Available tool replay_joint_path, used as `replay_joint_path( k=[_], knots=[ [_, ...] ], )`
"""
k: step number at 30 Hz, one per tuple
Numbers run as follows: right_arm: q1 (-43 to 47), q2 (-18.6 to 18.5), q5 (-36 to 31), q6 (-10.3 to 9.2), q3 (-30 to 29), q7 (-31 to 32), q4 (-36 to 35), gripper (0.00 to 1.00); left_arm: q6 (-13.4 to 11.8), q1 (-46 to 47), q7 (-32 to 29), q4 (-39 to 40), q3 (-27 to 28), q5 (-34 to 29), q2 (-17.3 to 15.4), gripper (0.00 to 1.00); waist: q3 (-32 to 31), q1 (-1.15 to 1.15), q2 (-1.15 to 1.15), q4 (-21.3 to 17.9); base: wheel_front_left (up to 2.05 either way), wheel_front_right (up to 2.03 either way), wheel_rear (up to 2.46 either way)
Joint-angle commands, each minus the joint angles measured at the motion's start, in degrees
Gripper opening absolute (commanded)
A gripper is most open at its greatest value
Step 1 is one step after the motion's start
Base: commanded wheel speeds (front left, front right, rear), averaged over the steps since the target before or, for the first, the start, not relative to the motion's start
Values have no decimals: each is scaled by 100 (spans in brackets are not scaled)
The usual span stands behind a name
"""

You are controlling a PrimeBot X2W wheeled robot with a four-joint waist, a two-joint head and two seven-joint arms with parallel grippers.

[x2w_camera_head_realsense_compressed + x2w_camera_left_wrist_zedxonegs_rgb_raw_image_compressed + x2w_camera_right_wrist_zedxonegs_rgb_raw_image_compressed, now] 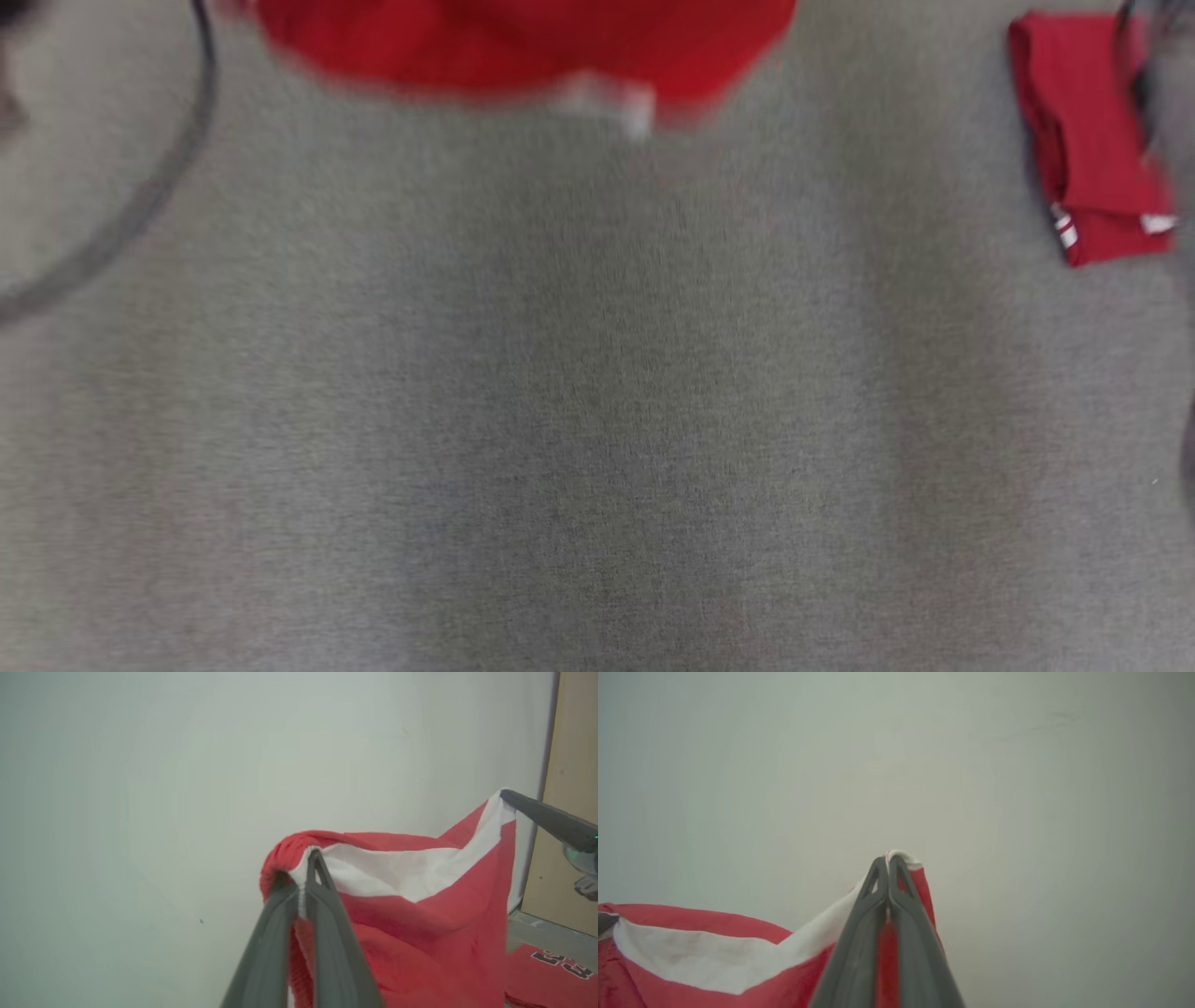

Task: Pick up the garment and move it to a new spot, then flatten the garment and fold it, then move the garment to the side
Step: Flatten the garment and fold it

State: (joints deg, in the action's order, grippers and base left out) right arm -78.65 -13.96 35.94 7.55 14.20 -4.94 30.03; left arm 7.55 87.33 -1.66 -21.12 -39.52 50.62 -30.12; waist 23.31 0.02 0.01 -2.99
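Left gripper point(301, 877): both long dark fingers pressed together, pinching the bunched white-banded edge of the red cloth garment point(420, 924), centre of left wrist view. Right gripper point(888, 860): likewise clamped, on a white-trimmed corner of the same garment, centre of right wrist view; its tip also shows upper right of left wrist view. Garment hangs between the two, white band sagging, against a pale blank wall point(140, 788). Head view blurred: garment is a red smear with a white patch, top centre, over the grey felt-like surface point(597, 420). Folded red cloth piece point(1088, 140), upper right, with white marks too blurred to read. Thin dark cable point(182, 159) curves upper left. Lower right of left wrist view: flat red cloth with black, white-edged block lettering point(560, 963), cropped, unreadable.
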Motion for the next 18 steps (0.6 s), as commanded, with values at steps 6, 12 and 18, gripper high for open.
replay_joint_path(
  k=[6, 12, 18],
  knots=[
    [-1719, -40, 182, -15, -214, 272, 1001, 0, -13, 1351, 98, -825, -27, 437, 269, 0, 1180, -2, -1, -230, 0, 0, 0],
    [-2645, -130, -51, -15, -1, 123, 1663, 0, -14, 2170, 198, -1246, -478, 637, 256, 0, 1470, -2, -1, -266, 0, 0, 0],
    [-2871, -118, -12, -15, 259, -77, 1997, 0, -14, 2471, 375, -1618, -1033, 938, 174, 0, 1684, -2, -1, -346, 0, 0, 0]
  ],
)
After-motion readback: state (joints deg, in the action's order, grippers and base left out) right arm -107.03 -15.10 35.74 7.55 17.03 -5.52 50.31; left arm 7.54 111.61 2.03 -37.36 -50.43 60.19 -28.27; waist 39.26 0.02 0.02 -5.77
